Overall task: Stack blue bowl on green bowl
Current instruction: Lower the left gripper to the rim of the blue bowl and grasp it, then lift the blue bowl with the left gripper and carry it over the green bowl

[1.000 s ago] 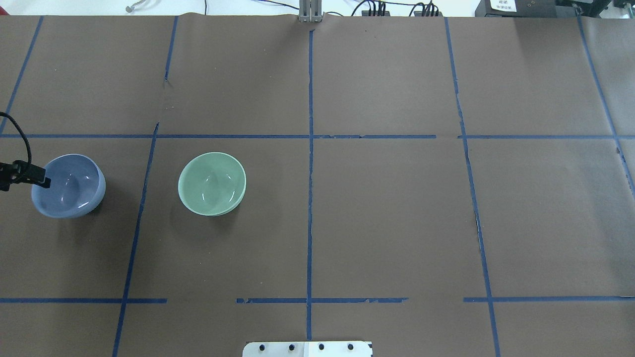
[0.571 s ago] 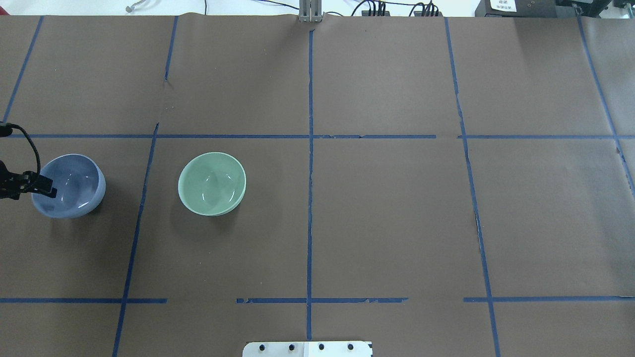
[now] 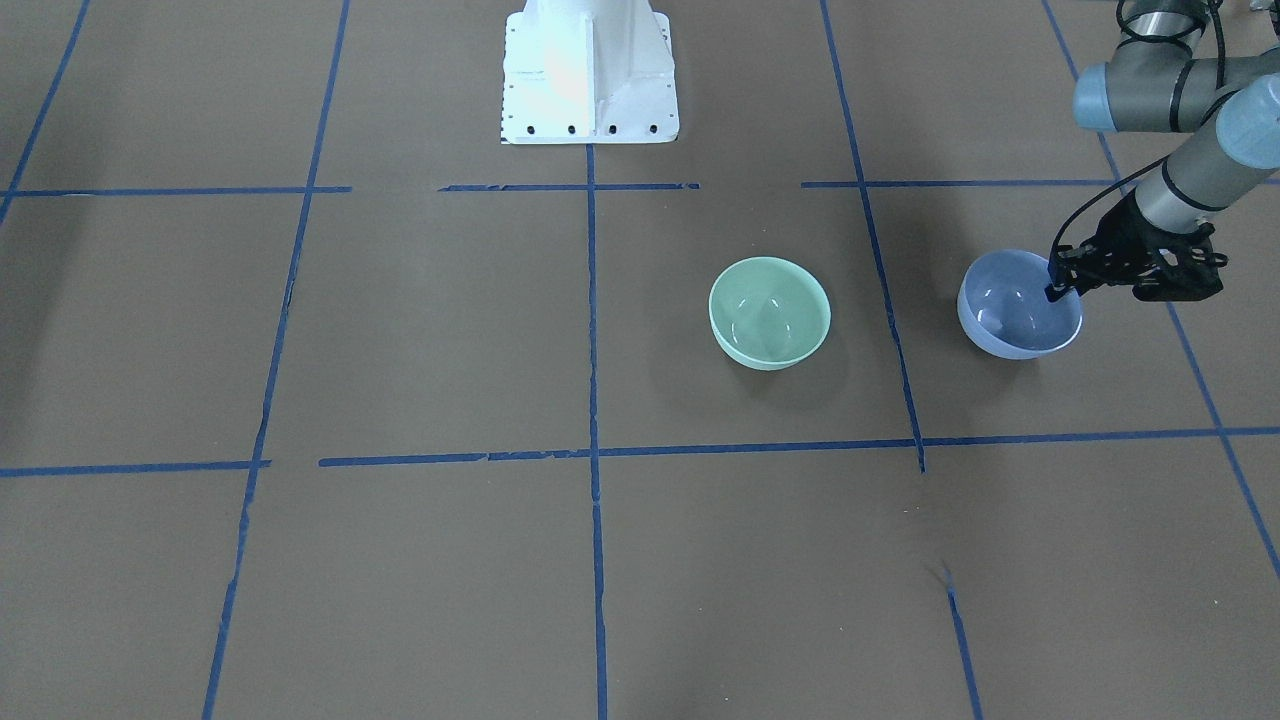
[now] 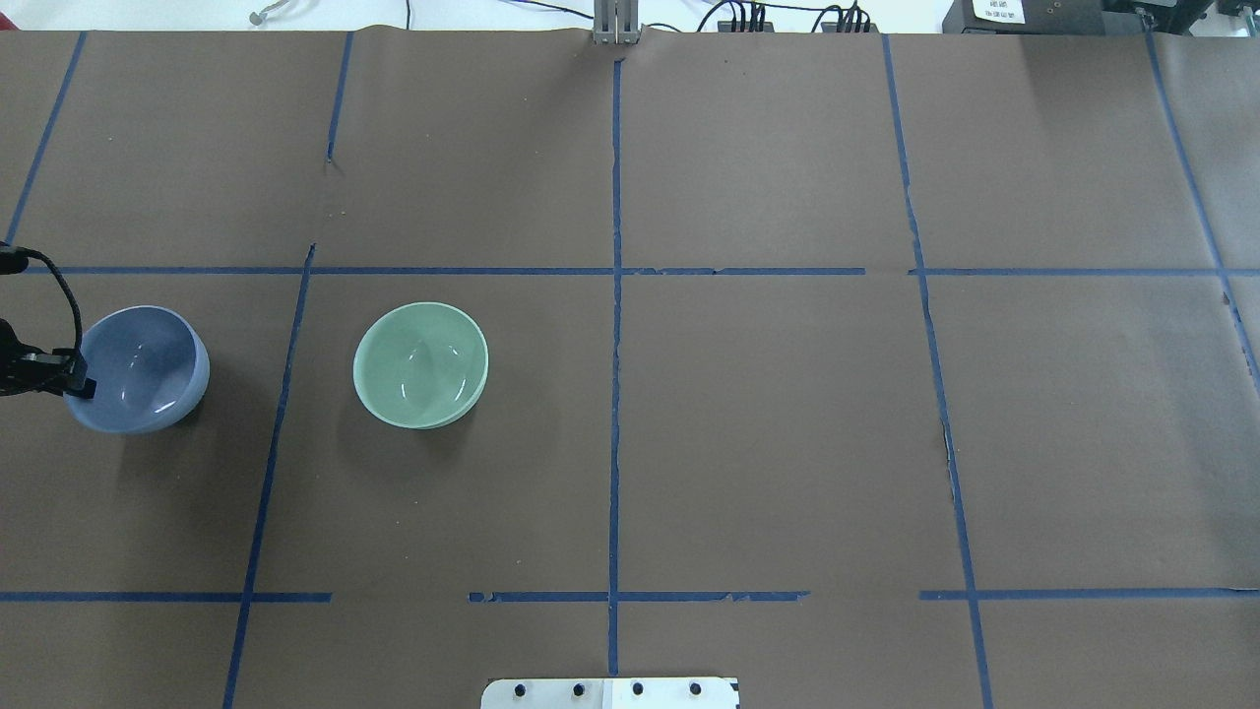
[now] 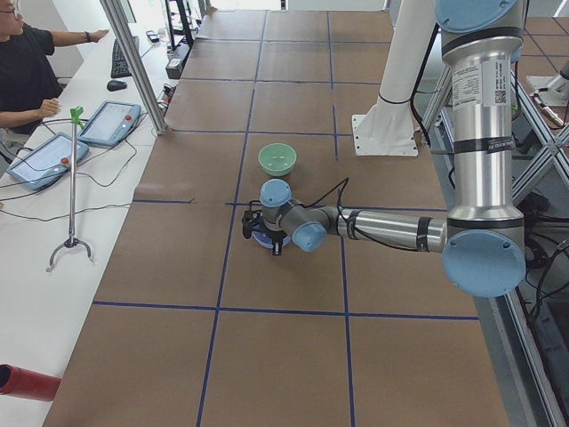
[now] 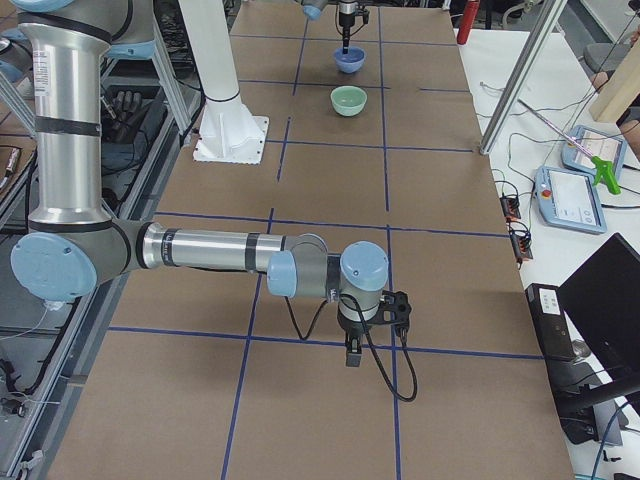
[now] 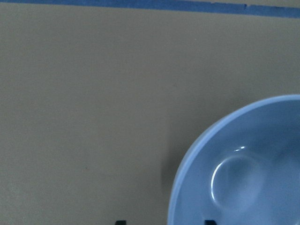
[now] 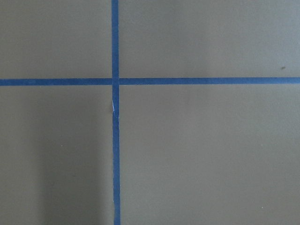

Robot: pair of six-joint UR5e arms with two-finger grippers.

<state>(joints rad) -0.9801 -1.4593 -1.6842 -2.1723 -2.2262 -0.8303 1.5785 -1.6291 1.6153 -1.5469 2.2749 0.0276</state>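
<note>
The blue bowl [image 4: 143, 369] sits upright at the table's left side, on the right in the front view [image 3: 1015, 315]. The green bowl [image 4: 420, 364] sits upright just to its right, apart from it [image 3: 768, 312]. My left gripper [image 3: 1055, 292] is low at the blue bowl's outer rim. In the left wrist view its two fingertips [image 7: 209, 222] stand apart at the bottom edge, one inside the blue bowl [image 7: 243, 173] and one outside, on either side of the rim. My right gripper [image 6: 352, 358] hangs over bare table far from both bowls; I cannot tell whether it is open or shut.
Brown paper with blue tape lines [image 4: 615, 295] covers the table. The robot's white base [image 3: 590, 70] stands at the table's robot side. An operator and tablets [image 5: 49, 156] are beyond the far edge.
My left gripper has shifted a little right and toward the robot along the blue bowl's rim and has lowered. Neither bowl has moved.
</note>
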